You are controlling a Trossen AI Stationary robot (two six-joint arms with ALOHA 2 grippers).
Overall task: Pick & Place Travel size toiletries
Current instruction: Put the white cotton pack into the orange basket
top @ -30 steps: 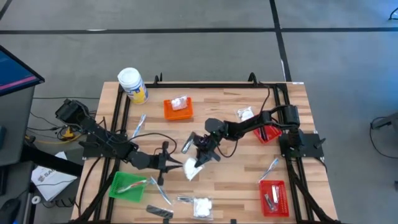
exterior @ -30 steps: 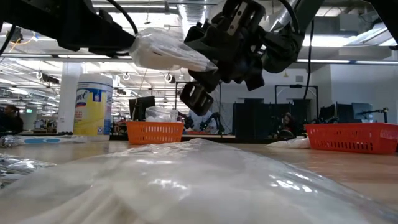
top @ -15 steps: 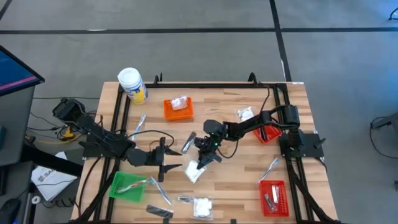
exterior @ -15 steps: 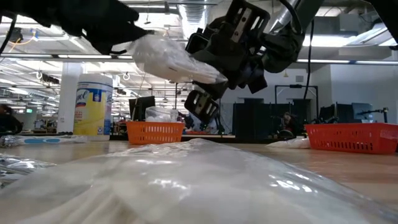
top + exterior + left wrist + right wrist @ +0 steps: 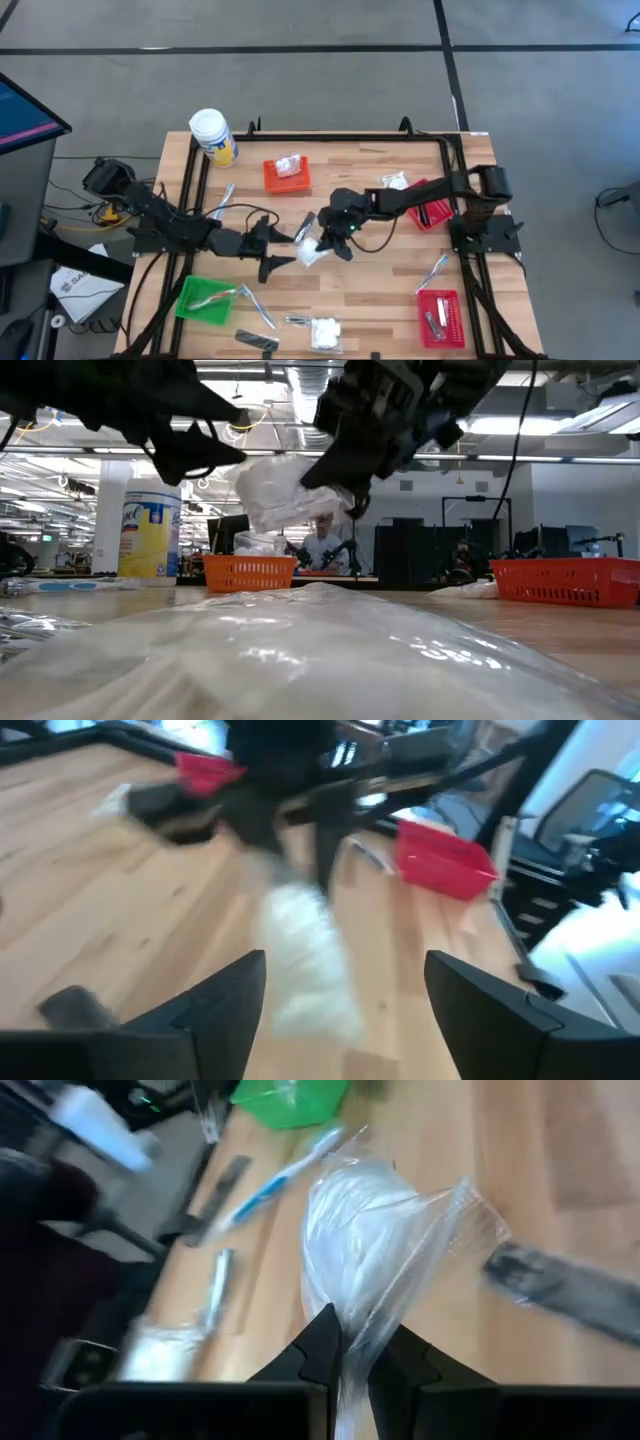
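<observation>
Packet of white lumpy stuff in clear wrap (image 5: 309, 250) hangs in the air over the middle of the wooden table (image 5: 370, 290). The right gripper (image 5: 333, 232) pinches the top of its wrap tight, and the bag dangles under it. The left gripper (image 5: 283, 248) sits just to the left of the packet with its fingers spread apart, holding nothing.

The grip is only on a thin, slippery bit of plastic. I think a fast swing could make the packet slide out and drop on the table. The loose bag could also brush the left gripper's fingers beside it and get tugged. The orange basket (image 5: 286, 176) lies toward the far side, and a red basket (image 5: 438, 317) sits at the near right.
</observation>
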